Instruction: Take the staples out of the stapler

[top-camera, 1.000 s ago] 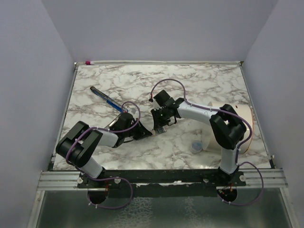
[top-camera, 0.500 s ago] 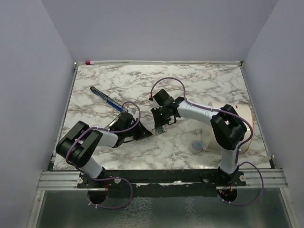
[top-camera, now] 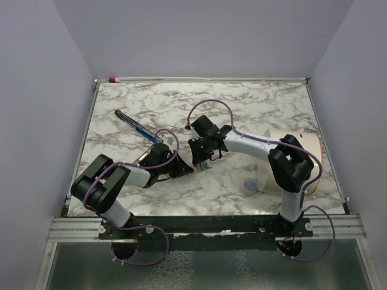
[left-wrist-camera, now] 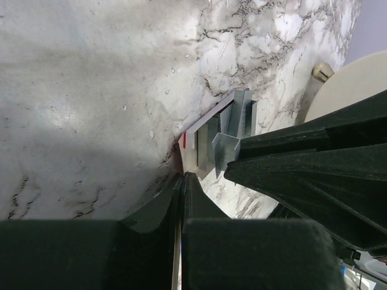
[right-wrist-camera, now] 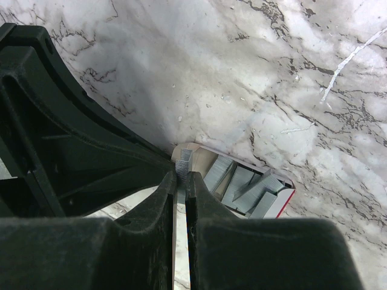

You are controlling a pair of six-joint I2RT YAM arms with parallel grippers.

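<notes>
The staples point(right-wrist-camera: 242, 184) lie as several short silvery strips heaped in a small white tray point(right-wrist-camera: 283, 204) with a red edge, which rests on the marble table point(top-camera: 254, 103) between the two arms. One more strip stands at the tray's end, and the right gripper point(right-wrist-camera: 181, 174) is clenched on it, the jaws nearly together with the strip's edge caught between the tips. The left gripper point(left-wrist-camera: 183, 176) is shut tight with nothing visible in it, and its tips sit against the tray's red corner, perhaps steadying it. The stapler lies opened on the table beyond the left arm, long, black and blue in the overhead view. With this many strips already in the tray, the unloading looks well along. What seems left is to set this last strip down with the others, though I cannot tell whether the stapler is emptied. Compared with a second ago, the right wrist has shifted slightly leftward in the overhead view, towards the left gripper, while the left arm and the long stapler point(top-camera: 136, 127) beyond it have stayed where they were.
</notes>
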